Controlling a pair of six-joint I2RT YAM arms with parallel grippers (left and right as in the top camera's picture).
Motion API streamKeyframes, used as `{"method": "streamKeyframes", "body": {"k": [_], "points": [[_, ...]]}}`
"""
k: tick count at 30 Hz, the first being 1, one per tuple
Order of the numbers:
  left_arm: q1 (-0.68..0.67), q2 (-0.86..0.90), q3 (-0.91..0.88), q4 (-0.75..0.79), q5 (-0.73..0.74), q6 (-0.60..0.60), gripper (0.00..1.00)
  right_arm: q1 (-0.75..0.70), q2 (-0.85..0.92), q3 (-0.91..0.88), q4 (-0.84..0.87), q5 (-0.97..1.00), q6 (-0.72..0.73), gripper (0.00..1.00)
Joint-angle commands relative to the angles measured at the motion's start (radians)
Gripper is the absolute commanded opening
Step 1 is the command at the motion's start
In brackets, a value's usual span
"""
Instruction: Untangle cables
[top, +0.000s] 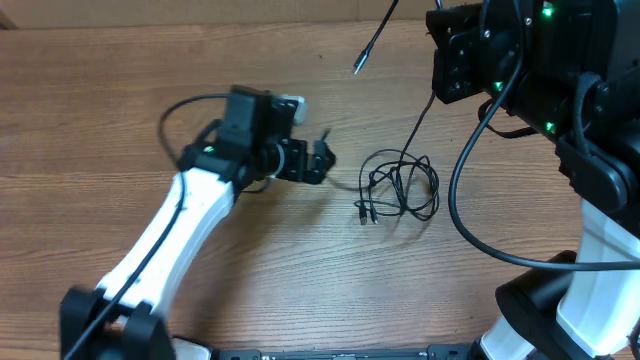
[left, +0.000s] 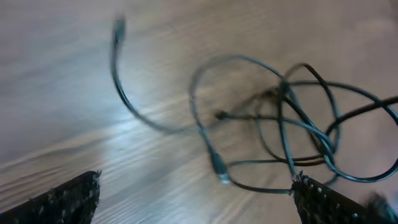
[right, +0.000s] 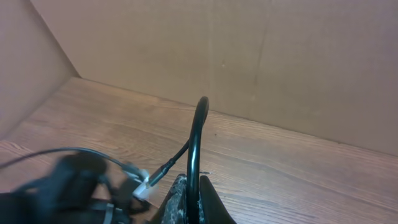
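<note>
The cables (top: 400, 186) lie in a small tangle of thin black loops on the wooden table. One strand rises from the tangle toward my raised right arm (top: 500, 50). Its silver-tipped end (top: 361, 63) dangles at the top of the overhead view. My right gripper (right: 193, 199) is shut on this black cable (right: 198, 134), which arches over the fingers and ends in a plug (right: 163, 170). My left gripper (top: 325, 160) is open just left of the tangle. In the left wrist view the left gripper (left: 196, 186) stands wide before the blurred cables (left: 286, 124), with a plug (left: 219, 168) lying between the jaws' line and the tangle.
A cardboard wall (right: 249, 56) closes off the back of the table. My left arm (top: 190, 225) stretches from the lower left across the wood. The right arm's thick black cable (top: 470, 225) loops over the table at the right.
</note>
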Motion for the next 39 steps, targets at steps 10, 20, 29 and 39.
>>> {"method": "streamKeyframes", "body": {"k": [10, 20, 29, 39], "points": [[-0.143, 0.216, -0.009, 0.196, 0.271, -0.048, 1.0, 0.0, -0.02, 0.021, -0.002, -0.008, 0.008, 0.04], [-0.148, 0.22, -0.009, 0.225, 0.28, -0.053, 0.83, -0.001, -0.02, 0.021, -0.024, -0.008, 0.008, 0.04], [-0.148, 0.22, -0.009, 0.225, 0.277, -0.053, 0.31, -0.001, -0.02, 0.021, -0.024, -0.008, 0.008, 0.04], [-0.148, 0.22, -0.009, 0.22, 0.252, -0.053, 0.04, -0.001, -0.019, 0.021, -0.029, -0.008, 0.008, 0.04]]}}
